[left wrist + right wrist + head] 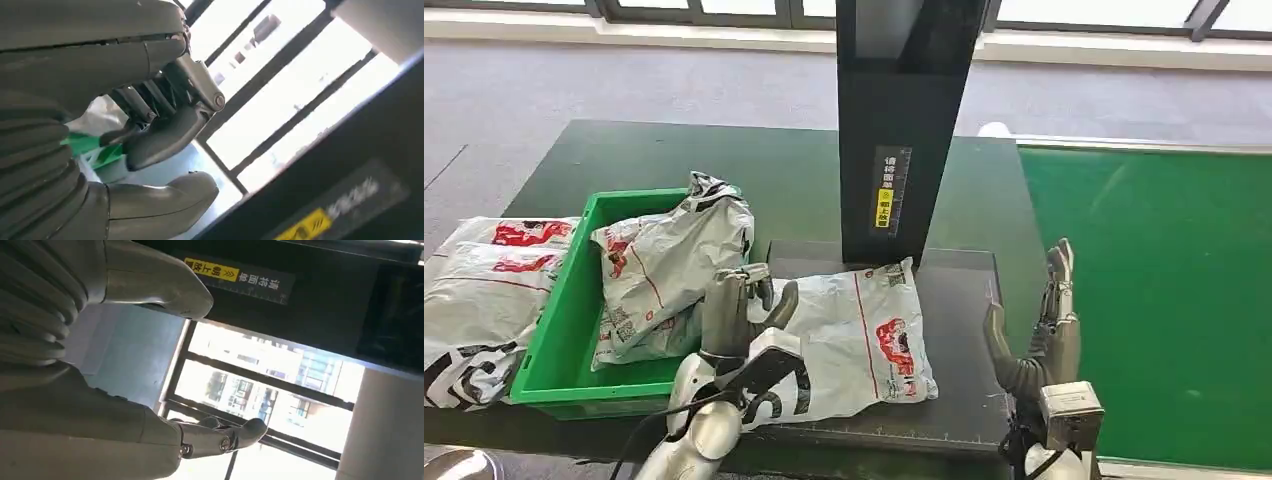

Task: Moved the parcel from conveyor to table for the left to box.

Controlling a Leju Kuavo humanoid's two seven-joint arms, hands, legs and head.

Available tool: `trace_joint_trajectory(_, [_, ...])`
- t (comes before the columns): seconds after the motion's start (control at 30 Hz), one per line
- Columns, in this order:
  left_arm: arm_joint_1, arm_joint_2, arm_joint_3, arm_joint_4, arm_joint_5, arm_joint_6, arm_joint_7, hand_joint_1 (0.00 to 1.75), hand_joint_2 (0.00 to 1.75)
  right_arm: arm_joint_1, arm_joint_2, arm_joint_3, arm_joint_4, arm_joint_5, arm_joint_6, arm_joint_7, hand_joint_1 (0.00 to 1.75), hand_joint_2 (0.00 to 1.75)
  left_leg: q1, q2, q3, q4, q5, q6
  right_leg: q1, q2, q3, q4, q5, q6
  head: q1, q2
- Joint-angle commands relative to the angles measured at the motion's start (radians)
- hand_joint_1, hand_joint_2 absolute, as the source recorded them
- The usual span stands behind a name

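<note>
Silver left hand (742,315): raised over the near-left corner of the grey parcel, fingers (729,300) curled over towards the thumb, thumb out to the side, holding nothing; in the left wrist view (150,145) fingers loosely bent, nothing between them.
Right hand (1039,330): upright at the right edge of the dark platform, fingers (1059,275) straight and spread from the thumb, empty; same in the right wrist view (150,365).
Grey parcel (864,335): lies flat on the dark platform, red print on its right half, between the two hands, partly behind the left hand.
Dark platform (964,330): sits on the dark green table (774,165), at the foot of the black column (899,120).
Column label (889,190): yellow and white print, upright on the column face.
Green bin (574,310): just left of the platform, holds a crumpled grey bag (669,255) leaning on its right wall.
More grey bags (479,290): stacked left of the bin.
Green conveyor belt (1164,290): right of the table.
</note>
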Motion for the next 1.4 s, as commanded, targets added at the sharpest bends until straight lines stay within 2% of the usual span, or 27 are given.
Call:
trace_joint_trajectory(0.03, [0.054,0.013,0.059,-0.104,0.035,0.033,-0.027,1.75,1.75,-0.001,0.03,-0.062,0.002,-0.009,0.017,0.002,0.0,1.75,0.0,0.002,0.0,-0.001,0.0,0.0,0.0,0.001,0.0,-0.001,0.0,-0.001,0.0,0.0])
trace_joint_trajectory(0.2, [0.08,0.016,0.068,-0.144,0.043,0.049,-0.028,1.75,1.75,-0.015,0.035,-0.072,0.021,-0.01,0.054,0.002,0.0,1.75,0.0,0.002,0.001,-0.002,0.0,-0.001,0.001,0.001,0.001,-0.002,0.001,-0.001,0.0,0.0])
trace_joint_trajectory(0.23, [0.1,0.033,0.062,-0.169,0.029,-0.027,0.013,1.75,1.75,-0.026,0.044,-0.081,0.025,-0.003,0.08,0.002,0.0,1.75,0.0,0.003,0.002,-0.003,0.001,-0.001,0.0,0.002,0.001,-0.003,0.001,-0.002,0.0,0.0])
trace_joint_trajectory(0.27, [0.107,0.035,0.063,-0.175,0.002,-0.033,0.021,1.75,1.75,-0.031,0.046,-0.084,0.028,0.0,0.088,0.002,0.0,1.75,0.0,0.004,0.001,-0.002,0.0,-0.001,0.0,0.002,0.0,-0.002,0.001,-0.001,0.0,0.0])
trace_joint_trajectory(0.63, [0.11,0.033,0.061,-0.175,-0.012,-0.032,0.023,1.75,1.75,-0.035,0.048,-0.086,0.031,0.002,0.089,0.002,0.0,1.75,0.0,0.002,0.001,-0.002,0.0,-0.001,0.0,0.001,0.001,-0.002,0.001,-0.001,0.0,0.0])
trace_joint_trajectory(0.67, [0.113,0.034,0.056,-0.166,-0.055,-0.083,0.062,0.96,1.75,-0.039,0.051,-0.088,0.036,0.009,0.107,0.002,0.0,1.75,0.0,0.002,0.001,-0.001,0.0,-0.001,0.0,0.001,0.0,-0.001,0.001,-0.001,0.0,0.0])
trace_joint_trajectory(0.7, [0.114,0.035,0.05,-0.156,-0.078,-0.102,0.073,0.0,1.75,-0.044,0.052,-0.089,0.043,0.011,0.112,0.002,0.0,1.75,0.0,0.002,0.002,-0.002,0.001,-0.001,0.0,0.001,0.001,-0.002,0.001,-0.001,0.0,0.0])
trace_joint_trajectory(0.8, [0.1,0.023,0.026,-0.087,-0.17,-0.136,0.12,0.0,1.75,-0.064,0.058,-0.093,0.062,0.018,0.128,0.002,0.0,1.75,0.0,0.002,0.002,-0.003,0.001,-0.001,0.0,0.001,0.002,-0.003,0.001,-0.001,0.0,0.0])
trace_joint_trajectory(1.03, [0.053,0.0,-0.001,-0.035,-0.155,-0.142,0.107,0.0,1.75,-0.096,0.062,-0.096,0.09,0.028,0.127,0.002,0.0,1.75,0.0,0.0,0.001,-0.002,0.001,-0.001,0.0,-0.001,-0.001,-0.002,0.001,-0.001,0.0,0.0])
trace_joint_trajectory(1.27, [-0.005,0.007,-0.076,0.058,-0.156,-0.238,0.076,0.0,1.75,-0.063,0.046,-0.094,0.063,0.015,0.093,0.002,0.0,1.75,0.0,-0.002,0.001,-0.002,0.001,0.0,0.0,-0.003,0.0,-0.003,0.001,-0.001,0.0,0.0])
trace_joint_trajectory(1.3, [-0.011,0.007,-0.083,0.069,-0.15,-0.248,0.068,0.0,0.0,-0.061,0.045,-0.093,0.061,0.013,0.093,0.002,0.0,1.75,0.0,-0.002,0.002,-0.004,0.002,-0.001,0.0,-0.004,0.001,-0.004,0.001,-0.001,0.0,0.0])
trace_joint_trajectory(1.4, [-0.034,0.001,-0.102,0.111,-0.155,-0.262,0.063,0.0,0.0,-0.056,0.045,-0.092,0.059,0.011,0.088,0.002,0.0,1.75,0.0,-0.001,0.001,-0.002,0.001,0.0,0.0,-0.003,0.0,-0.002,0.0,-0.001,0.0,0.0])
